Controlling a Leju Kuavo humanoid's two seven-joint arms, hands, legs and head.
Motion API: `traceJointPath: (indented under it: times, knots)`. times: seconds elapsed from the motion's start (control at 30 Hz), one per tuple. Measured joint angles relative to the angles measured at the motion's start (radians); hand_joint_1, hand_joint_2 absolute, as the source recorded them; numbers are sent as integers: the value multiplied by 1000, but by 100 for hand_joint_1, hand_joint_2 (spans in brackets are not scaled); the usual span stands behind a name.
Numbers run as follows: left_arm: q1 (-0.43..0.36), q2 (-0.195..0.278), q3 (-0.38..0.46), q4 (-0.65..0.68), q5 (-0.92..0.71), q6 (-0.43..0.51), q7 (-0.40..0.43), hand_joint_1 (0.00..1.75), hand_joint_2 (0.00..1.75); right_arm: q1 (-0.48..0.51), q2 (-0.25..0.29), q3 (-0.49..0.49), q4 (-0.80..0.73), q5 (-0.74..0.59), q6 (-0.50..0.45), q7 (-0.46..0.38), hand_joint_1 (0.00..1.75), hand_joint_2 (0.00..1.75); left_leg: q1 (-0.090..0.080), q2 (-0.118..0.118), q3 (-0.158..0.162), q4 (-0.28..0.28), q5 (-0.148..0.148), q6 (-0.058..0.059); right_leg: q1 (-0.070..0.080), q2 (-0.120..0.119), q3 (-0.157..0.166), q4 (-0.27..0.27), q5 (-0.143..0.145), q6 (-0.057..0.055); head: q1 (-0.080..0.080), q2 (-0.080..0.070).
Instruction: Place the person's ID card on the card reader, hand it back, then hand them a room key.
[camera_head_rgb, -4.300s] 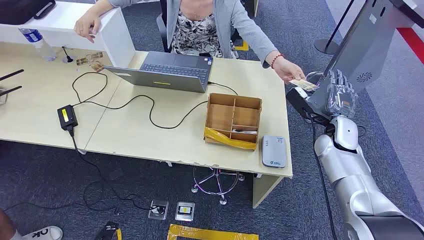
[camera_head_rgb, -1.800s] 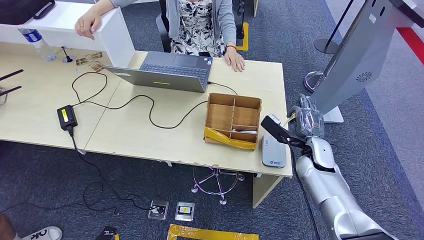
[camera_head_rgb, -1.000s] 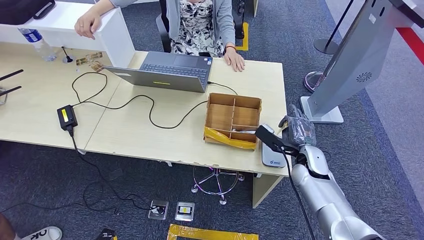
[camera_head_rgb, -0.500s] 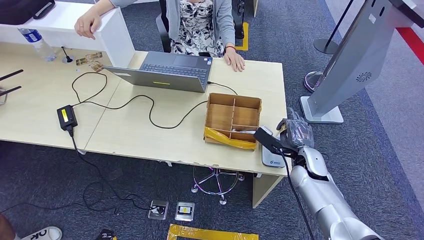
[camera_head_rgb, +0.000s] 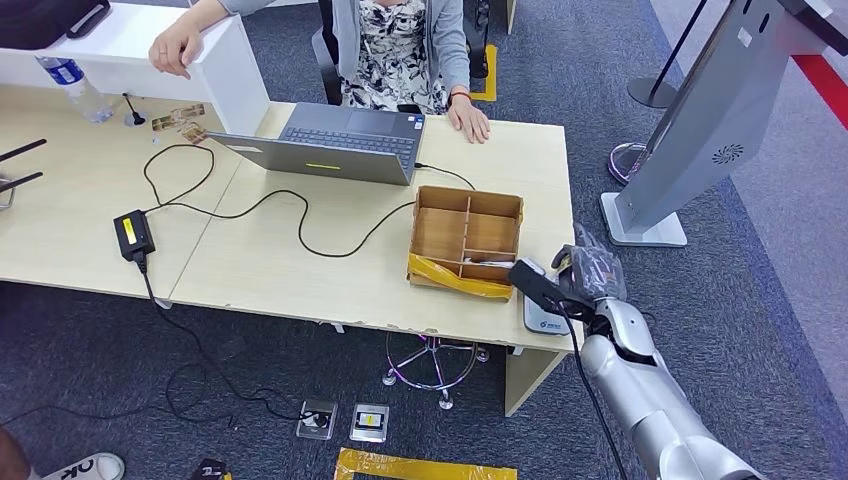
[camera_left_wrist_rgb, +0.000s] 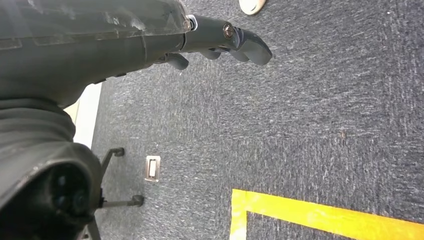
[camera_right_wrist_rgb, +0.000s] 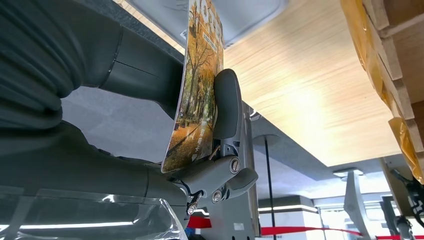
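My right hand (camera_head_rgb: 590, 271) hovers at the table's right front corner, just above the grey card reader (camera_head_rgb: 546, 319). It pinches the ID card (camera_right_wrist_rgb: 197, 84), printed with autumn trees, between thumb and fingers, held on edge. In the right wrist view the card's far end points at the reader (camera_right_wrist_rgb: 240, 12) and lies close to it; I cannot tell whether they touch. My left hand (camera_left_wrist_rgb: 220, 41) hangs over the carpet, fingers loosely extended and holding nothing. The person (camera_head_rgb: 400, 40) sits behind the table with one hand (camera_head_rgb: 468, 121) flat beside the laptop.
A wooden compartment box (camera_head_rgb: 467, 240) with yellow tape stands just left of the reader. A laptop (camera_head_rgb: 340, 143) and a black cable (camera_head_rgb: 300, 215) lie mid-table. A grey kiosk stand (camera_head_rgb: 690, 130) rises to the right of the table.
My right hand took the card from the person's hand, then came down and back towards the reader. The person's hand drew back to the table by the laptop.
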Motion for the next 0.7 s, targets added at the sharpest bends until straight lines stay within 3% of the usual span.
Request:
traceJointPath:
  times: [0.7]
  knots:
    - [2,6,0,0,16,1,4,0,0,4,-42,-2,30,-150,88,-31,175,175,0,2,1,0,0,0,0,2,1,0,0,0,0,0]
